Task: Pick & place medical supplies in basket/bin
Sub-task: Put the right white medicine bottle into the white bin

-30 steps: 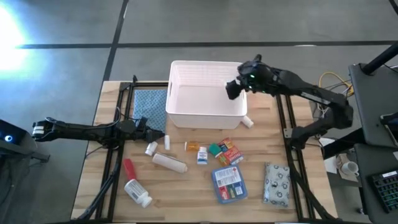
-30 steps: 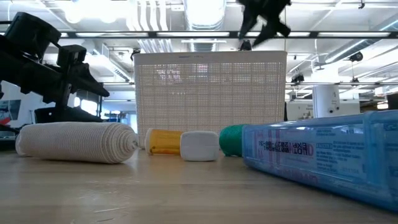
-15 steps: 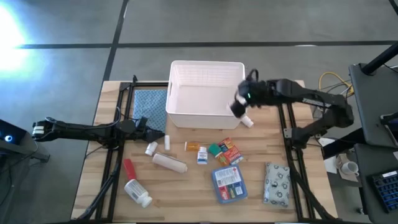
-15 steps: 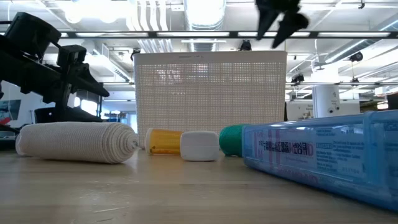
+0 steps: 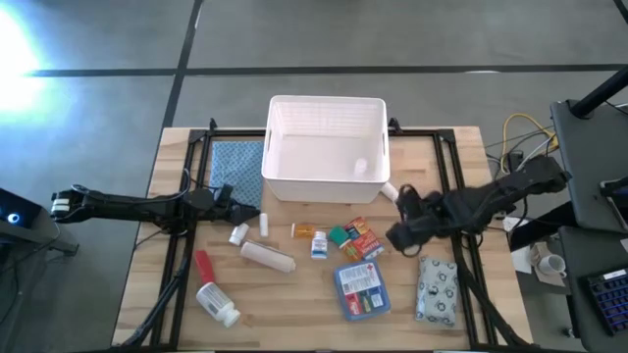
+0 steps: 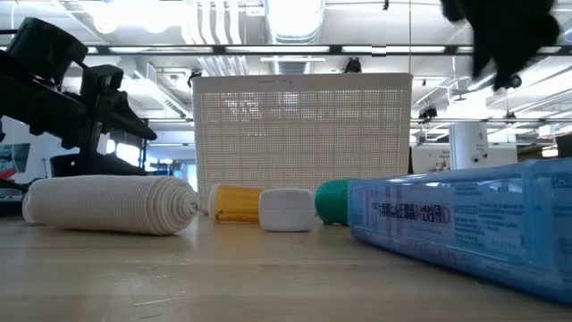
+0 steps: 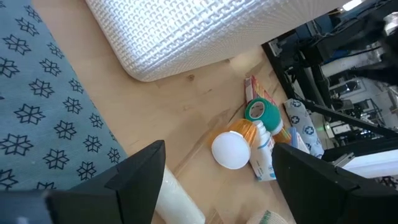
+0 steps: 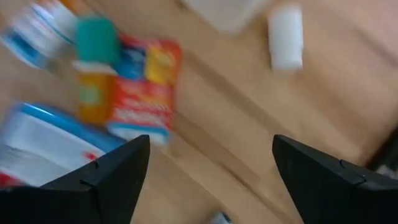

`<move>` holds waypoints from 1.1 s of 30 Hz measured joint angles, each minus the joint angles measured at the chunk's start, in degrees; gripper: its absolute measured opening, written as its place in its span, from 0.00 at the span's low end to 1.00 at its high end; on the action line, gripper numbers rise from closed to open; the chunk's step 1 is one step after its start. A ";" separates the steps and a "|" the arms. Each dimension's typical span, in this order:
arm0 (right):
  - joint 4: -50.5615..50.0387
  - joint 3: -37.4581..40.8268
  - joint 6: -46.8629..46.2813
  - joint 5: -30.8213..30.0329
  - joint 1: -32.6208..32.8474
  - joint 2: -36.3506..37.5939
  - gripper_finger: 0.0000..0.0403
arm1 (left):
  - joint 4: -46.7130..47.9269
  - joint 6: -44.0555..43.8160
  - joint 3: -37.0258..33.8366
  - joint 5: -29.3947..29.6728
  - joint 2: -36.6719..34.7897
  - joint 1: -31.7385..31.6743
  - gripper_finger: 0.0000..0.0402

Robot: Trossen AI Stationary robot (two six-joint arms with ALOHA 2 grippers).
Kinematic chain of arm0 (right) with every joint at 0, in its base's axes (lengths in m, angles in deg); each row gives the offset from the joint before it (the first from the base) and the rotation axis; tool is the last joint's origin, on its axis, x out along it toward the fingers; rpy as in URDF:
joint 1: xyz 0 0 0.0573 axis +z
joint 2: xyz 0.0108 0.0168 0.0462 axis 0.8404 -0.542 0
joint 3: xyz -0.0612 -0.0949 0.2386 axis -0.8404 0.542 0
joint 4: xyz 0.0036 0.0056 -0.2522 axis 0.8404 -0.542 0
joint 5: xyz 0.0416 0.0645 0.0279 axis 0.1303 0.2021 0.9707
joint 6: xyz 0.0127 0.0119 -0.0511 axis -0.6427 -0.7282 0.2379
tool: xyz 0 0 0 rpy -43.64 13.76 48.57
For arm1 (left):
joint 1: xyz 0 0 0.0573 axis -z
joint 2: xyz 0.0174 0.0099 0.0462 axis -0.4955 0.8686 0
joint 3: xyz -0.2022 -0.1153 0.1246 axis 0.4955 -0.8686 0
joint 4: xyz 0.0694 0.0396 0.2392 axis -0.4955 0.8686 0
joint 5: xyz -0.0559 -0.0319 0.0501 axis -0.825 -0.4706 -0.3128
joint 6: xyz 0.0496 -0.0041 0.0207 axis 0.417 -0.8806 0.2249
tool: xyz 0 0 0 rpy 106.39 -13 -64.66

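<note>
The white basket sits at the desk's far edge, with bare wood between it and the supplies scattered toward the near edge. The right gripper hovers wide open and empty beside the red box, its wrist view blurred. The left gripper waits spread open near the left edge, holding nothing.

Right gripper: front-right of the basket, fingers spread, nothing between them.
Left gripper: front-left of the basket, fingers spread, waiting.
</note>
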 joint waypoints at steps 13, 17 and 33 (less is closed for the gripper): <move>32.55 33.65 -0.55 -11.69 -6.87 10.06 0.82 | -0.16 -0.24 0.00 0.00 0.00 -0.04 0.68; 34.65 37.15 2.19 -12.03 -13.51 11.11 0.82 | -0.18 -1.72 0.00 0.00 0.00 -0.04 0.68; 50.65 37.41 45.41 -5.41 -34.83 5.71 0.82 | -0.16 -2.84 0.00 3.12 0.02 -0.09 0.68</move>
